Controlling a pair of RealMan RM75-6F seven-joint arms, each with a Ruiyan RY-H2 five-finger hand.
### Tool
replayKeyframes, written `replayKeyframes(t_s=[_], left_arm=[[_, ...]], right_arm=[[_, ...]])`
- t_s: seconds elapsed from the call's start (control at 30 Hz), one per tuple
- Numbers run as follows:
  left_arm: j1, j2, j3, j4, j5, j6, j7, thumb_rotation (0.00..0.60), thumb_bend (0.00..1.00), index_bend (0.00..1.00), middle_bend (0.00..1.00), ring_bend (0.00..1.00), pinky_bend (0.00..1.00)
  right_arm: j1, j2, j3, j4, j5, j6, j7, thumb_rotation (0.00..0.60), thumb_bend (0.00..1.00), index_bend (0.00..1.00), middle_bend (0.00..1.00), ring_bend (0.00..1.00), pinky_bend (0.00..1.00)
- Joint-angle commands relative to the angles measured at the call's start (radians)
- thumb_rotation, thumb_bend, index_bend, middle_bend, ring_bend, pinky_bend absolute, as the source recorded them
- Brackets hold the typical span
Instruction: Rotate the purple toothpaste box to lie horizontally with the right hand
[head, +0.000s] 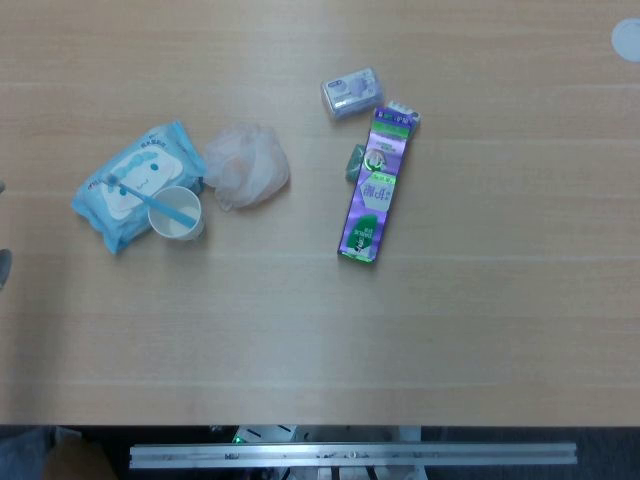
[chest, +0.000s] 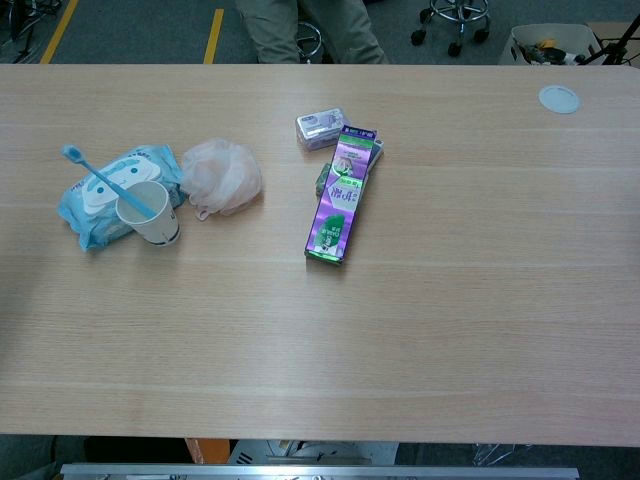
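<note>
On the pale wood-grain table (head: 480, 330), near its middle, the purple toothpaste box (head: 377, 184) lies propped up, a long, narrow carton of glossy printed card. It runs nearly lengthwise away from the robot with a slight tilt, its far end closed with something peeking out from under it and its near end green. Neither hand shows in the head view or the chest view, so whether either holds anything cannot be told, and no place can be given relative to a hand.

Touching the box's far end is a small rounded clear-plastic case (head: 351, 93) with a pale purple block inside. A small dark green object (head: 355, 162) sits against the box's left edge; what it is cannot be made out.

Well to the left lies a crumpled, translucent pinkish mesh puff (head: 246, 165), soft and irregular. Just beside it stands a white paper cup (head: 178, 213) holding a light blue toothbrush (chest: 100, 177) that leans out to the left. The cup rests against a soft blue wet-wipes pack (head: 135, 184) with a white lid patch. A flat round grey disc (chest: 559, 98) lies at the table's far right corner.
</note>
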Motion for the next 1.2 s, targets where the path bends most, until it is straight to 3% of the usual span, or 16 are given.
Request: replayKeyframes(t_s=[0.03, 0.4, 0.7, 0.87, 1.2], left_arm=[[-0.001, 0.001, 0.0, 0.001, -0.001, -0.004, -0.002, 0.6, 0.31, 0.22, 0.19, 0.19, 0.16], [0.006, 0.015, 0.006, 0.0, 0.003, 0.004, -0.021, 0.6, 0.31, 0.22, 0.19, 0.19, 0.16], [0.025, 0.027, 0.017, -0.012, 0.012, 0.025, -0.03, 0.6, 0.31, 0.22, 0.19, 0.19, 0.16], [0.043, 0.039, 0.023, -0.02, 0.012, 0.045, -0.036, 0.6, 0.31, 0.22, 0.18, 0.19, 0.16], [0.068, 0.048, 0.033, -0.031, 0.018, 0.068, -0.041, 0.6, 0.31, 0.22, 0.18, 0.19, 0.16]], right_arm=[[0.001, 0.001, 0.001, -0.003, -0.001, 0.0, -0.003, 0.6, 0.44, 0.27, 0.28, 0.28, 0.32], [0.065, 0.044, -0.029, -0.047, -0.11, -0.073, 0.025, 0.6, 0.44, 0.27, 0.28, 0.28, 0.32], [0.297, 0.059, -0.026, -0.137, -0.242, -0.351, 0.014, 0.6, 0.41, 0.27, 0.28, 0.28, 0.32], [0.425, 0.012, -0.011, -0.177, -0.223, -0.539, -0.017, 0.6, 0.33, 0.26, 0.28, 0.24, 0.26], [0.609, -0.187, 0.056, -0.149, -0.14, -0.724, -0.084, 0.6, 0.31, 0.26, 0.28, 0.24, 0.24]])
